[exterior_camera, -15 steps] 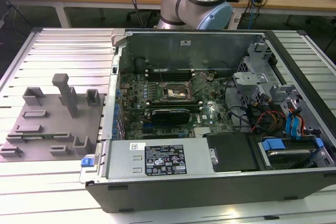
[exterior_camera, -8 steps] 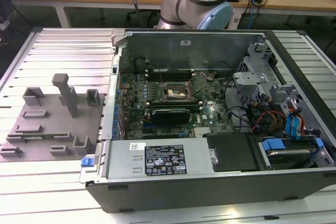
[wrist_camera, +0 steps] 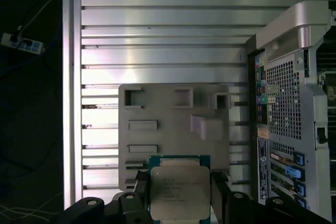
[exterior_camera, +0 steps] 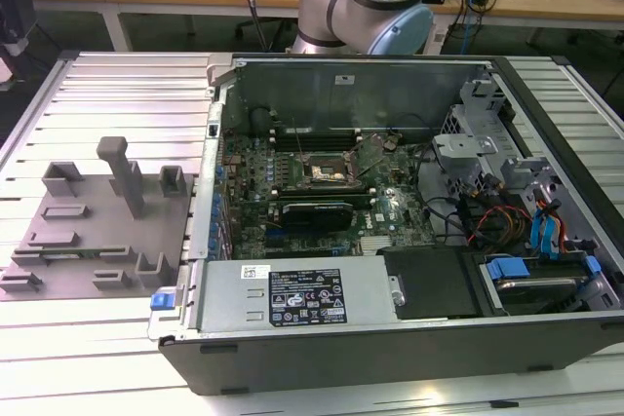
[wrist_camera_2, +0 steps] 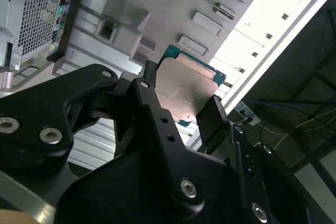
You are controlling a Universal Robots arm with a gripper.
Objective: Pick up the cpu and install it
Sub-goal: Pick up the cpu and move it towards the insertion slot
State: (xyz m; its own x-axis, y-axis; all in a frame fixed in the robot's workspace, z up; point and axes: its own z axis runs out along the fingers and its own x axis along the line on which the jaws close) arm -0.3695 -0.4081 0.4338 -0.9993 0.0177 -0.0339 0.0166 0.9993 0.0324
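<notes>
At the exterior view's left, a grey fixture (exterior_camera: pixel 73 241) is laid on the slatted worktop (exterior_camera: pixel 117 94). In the first wrist view the cpu (wrist_camera: pixel 179 198) is found clamped by two edges in the hand (wrist_camera: pixel 179 187), held clear above that fixture. Rightward, the opened computer case (exterior_camera: pixel 390 338) is noted, socket (exterior_camera: pixel 327 174) exposed. Risk judged: an edge grip may slip or tilt; skewed seating could damage socket contacts.

My jaws hide part of the chip (wrist_camera_2: pixel 184 87) in the second wrist view; the first wrist view's edge cuts off its side farthest from the grey tray (wrist_camera: pixel 173 140).
</notes>
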